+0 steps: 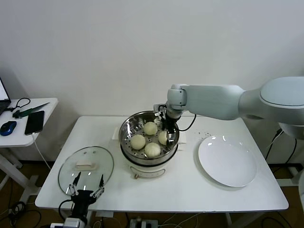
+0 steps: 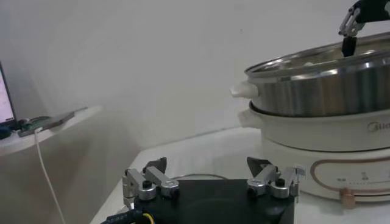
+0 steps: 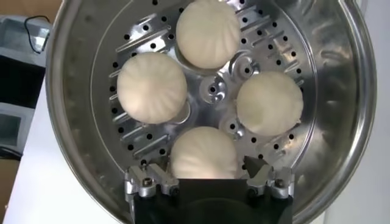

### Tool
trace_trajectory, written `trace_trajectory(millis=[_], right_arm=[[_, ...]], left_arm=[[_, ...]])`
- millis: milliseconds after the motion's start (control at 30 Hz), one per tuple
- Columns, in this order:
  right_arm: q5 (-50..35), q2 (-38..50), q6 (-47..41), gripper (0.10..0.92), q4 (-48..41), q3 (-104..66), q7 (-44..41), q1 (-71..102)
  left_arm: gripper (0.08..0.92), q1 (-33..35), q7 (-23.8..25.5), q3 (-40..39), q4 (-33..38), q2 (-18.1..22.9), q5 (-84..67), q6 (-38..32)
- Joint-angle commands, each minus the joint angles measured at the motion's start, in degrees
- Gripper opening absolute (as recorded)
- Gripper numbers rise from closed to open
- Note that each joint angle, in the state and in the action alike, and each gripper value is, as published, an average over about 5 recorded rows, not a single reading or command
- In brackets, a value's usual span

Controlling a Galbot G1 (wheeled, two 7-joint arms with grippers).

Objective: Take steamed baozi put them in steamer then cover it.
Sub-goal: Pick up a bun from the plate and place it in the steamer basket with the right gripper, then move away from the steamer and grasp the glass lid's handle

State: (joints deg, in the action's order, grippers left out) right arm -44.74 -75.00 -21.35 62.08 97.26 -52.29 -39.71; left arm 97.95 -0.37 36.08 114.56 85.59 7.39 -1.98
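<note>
The steamer (image 1: pixel 127 142) stands mid-table on its white base. Four cream baozi lie on its perforated tray: one at the back (image 1: pixel 150 128), one left (image 1: pixel 138 141), one front (image 1: pixel 152 149), one right (image 1: pixel 163 138). My right gripper (image 1: pixel 168 128) hangs open over the right baozi (image 3: pixel 204 152), whose sides stand clear of both fingers. The other three also show in the right wrist view (image 3: pixel 207 33). The glass cover (image 1: pixel 86 169) lies flat on the table to the left. My left gripper (image 1: pixel 87 185) is open and empty at the cover's front edge (image 2: pixel 201 177).
An empty white plate (image 1: pixel 228 160) lies right of the steamer. A side table (image 1: pixel 19 128) at far left holds a phone (image 1: pixel 34 122) and a mouse (image 1: pixel 7 128). In the left wrist view the steamer (image 2: pixel 323 91) rises to one side.
</note>
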Motion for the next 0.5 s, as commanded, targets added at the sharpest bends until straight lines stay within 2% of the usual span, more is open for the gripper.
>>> trace_trajectory(millis=[33,200,300,367,500], right_arm=[[0.7,1.6,0.2,0.822,0.3,-2.8,-3.4,-1.0],[-0.4,4.2,1.3,0.823,0.7,-5.7,-5.3,-2.4],[-2.5,6.9,2.7,0.823,1.4,-8.2,-3.5,-2.8],[-4.6,9.4,5.0,0.823,2.1,-9.6,1.2,-2.7],[-11.0,16.4,16.1,0.823,6.0,-10.4,18.1,-1.4]], left_arm=[[0.823,-0.1,0.0,0.0,0.0,0.0,0.2,0.1],[0.823,0.0,0.0,0.0,0.1,-0.1,0.2,0.1],[0.823,0.1,-0.1,0.2,0.5,0.0,0.0,0.1],[0.823,0.1,-0.2,0.3,0.7,0.0,0.0,0.2],[0.823,-0.3,-0.8,0.8,1.0,-0.1,0.5,0.3]])
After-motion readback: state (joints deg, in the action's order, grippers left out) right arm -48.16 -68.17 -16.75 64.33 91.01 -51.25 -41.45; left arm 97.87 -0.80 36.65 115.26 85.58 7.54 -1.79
